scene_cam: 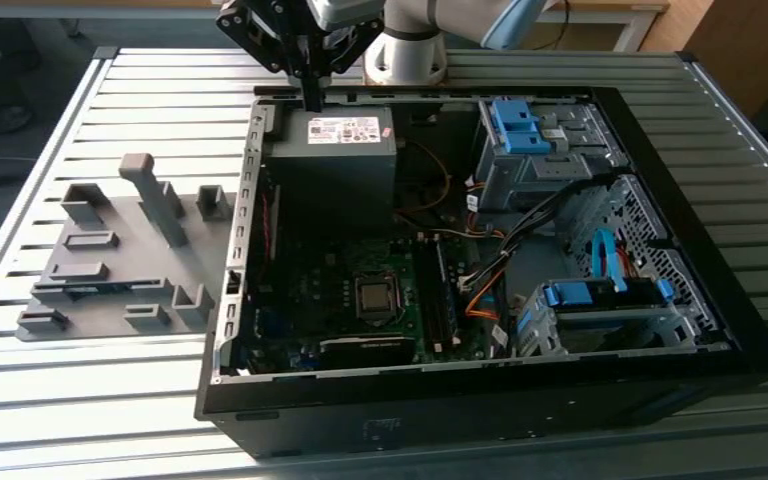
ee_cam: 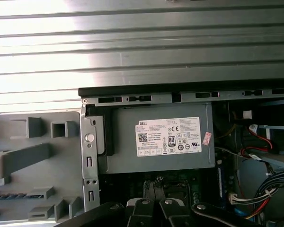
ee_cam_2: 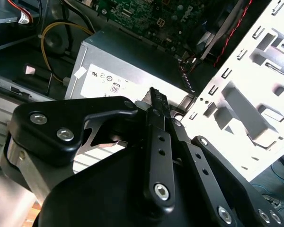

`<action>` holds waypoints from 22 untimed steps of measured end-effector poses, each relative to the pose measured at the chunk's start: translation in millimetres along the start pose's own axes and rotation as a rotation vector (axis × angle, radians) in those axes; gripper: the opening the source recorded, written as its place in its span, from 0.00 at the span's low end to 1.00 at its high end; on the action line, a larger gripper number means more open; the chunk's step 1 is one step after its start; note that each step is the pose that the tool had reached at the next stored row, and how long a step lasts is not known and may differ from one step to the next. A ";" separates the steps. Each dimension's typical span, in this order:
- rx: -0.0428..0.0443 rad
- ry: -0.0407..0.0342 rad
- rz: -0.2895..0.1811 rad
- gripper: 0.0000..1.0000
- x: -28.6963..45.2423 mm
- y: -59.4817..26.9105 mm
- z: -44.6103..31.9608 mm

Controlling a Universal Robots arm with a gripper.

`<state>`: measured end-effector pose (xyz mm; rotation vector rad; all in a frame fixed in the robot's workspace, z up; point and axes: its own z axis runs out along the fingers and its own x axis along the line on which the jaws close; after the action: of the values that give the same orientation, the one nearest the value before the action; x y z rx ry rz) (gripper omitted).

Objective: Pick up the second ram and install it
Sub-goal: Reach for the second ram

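Above one power supply [scene_cam: 337, 150] hangs one closed claw [scene_cam: 313, 102].

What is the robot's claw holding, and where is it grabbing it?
Nothing. The claw looks pinched shut and empty, hanging over the power supply.

An open black computer case [scene_cam: 744, 340] lies on the slatted metal table [scene_cam: 77, 420]. In the exterior view its grey power supply [scene_cam: 344, 160] sits at eleven o'clock inside, the green motherboard [scene_cam: 317, 300] at seven, and blue drive-bay clips [scene_cam: 518, 125] at one. A grey fixture plate [scene_cam: 137, 262] lies at nine o'clock, just beside the case.
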<state>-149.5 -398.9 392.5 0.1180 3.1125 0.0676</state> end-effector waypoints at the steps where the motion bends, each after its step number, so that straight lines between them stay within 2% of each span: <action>1: 0.0000 0.0000 0.000 0.11 0.3 0.0 0.0; 22: 0.0000 0.0000 0.000 0.11 7.0 -0.5 0.2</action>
<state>-156.5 -398.9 392.1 0.1180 3.1125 0.0676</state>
